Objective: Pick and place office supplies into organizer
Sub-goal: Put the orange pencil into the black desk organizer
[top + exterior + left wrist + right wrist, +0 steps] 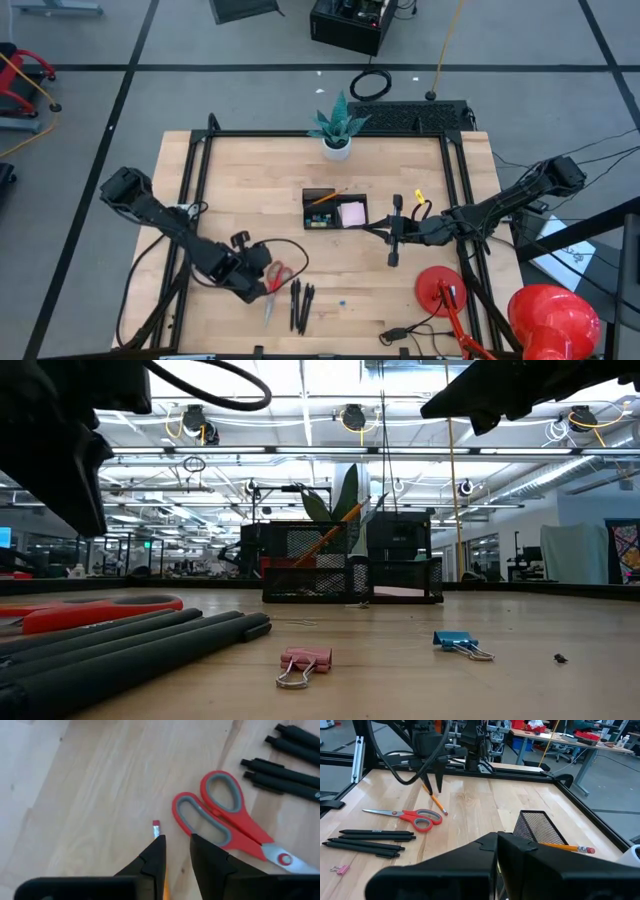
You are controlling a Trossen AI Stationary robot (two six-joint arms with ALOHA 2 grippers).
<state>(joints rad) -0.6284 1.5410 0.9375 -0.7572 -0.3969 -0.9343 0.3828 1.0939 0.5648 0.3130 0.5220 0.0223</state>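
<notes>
The left end effector [176,851] is open above an orange pencil [437,803] just beside the scissors [275,284] on the worktop [250,190]. Four pens [301,303] are lying beside the scissors. The right end effector [393,236], fingers together and holding nothing, is hovering farther from the scissors, next to the organizer [322,209], where another pencil is standing.
</notes>
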